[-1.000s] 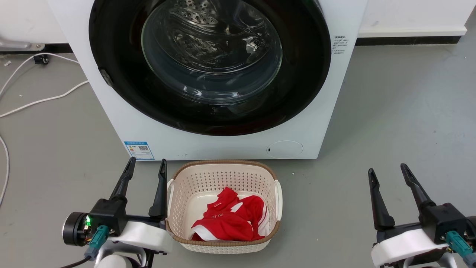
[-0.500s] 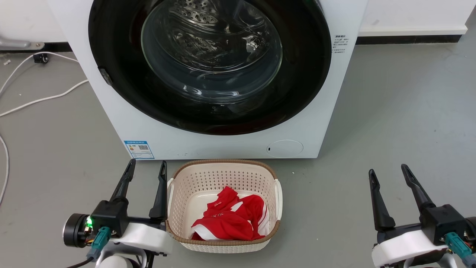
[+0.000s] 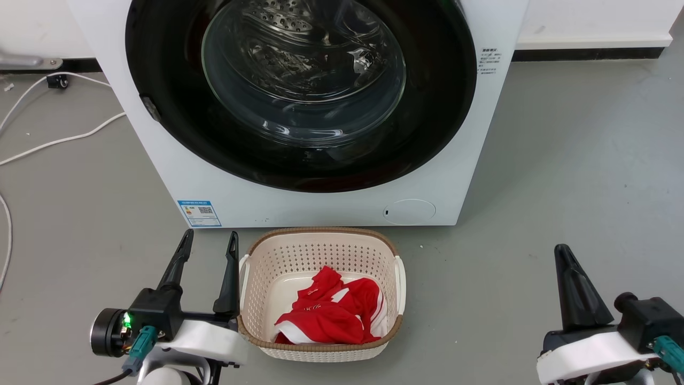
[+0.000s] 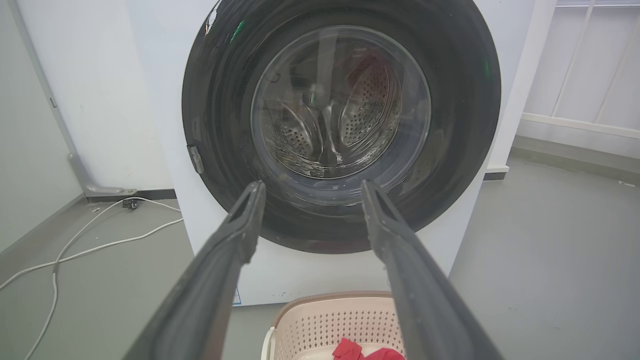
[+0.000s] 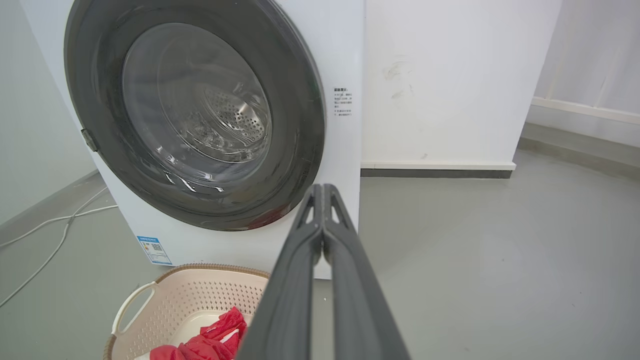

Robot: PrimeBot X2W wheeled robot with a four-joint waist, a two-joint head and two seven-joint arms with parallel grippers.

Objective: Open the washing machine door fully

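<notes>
Black glossy washing machine door [image 3: 438,80] sits shut, flush on the white machine [image 3: 320,206] — approach step, nothing touched. Left gripper [image 3: 210,233] spread, right gripper [image 3: 562,251] pinched empty, both low, well apart from it. Next, I'd say: catch the tab [image 3: 151,108] on the door's left rim, swing outward. Smooth grey floor [image 3: 561,160], basket [image 3: 320,231] at the machine's foot, cables [image 3: 59,143] left.

Laundry rm: washer [image 3: 320,206], clothes basket [image 3: 320,231]

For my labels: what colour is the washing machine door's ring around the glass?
Glossy black. The washing machine door shows best in the head view.
</notes>
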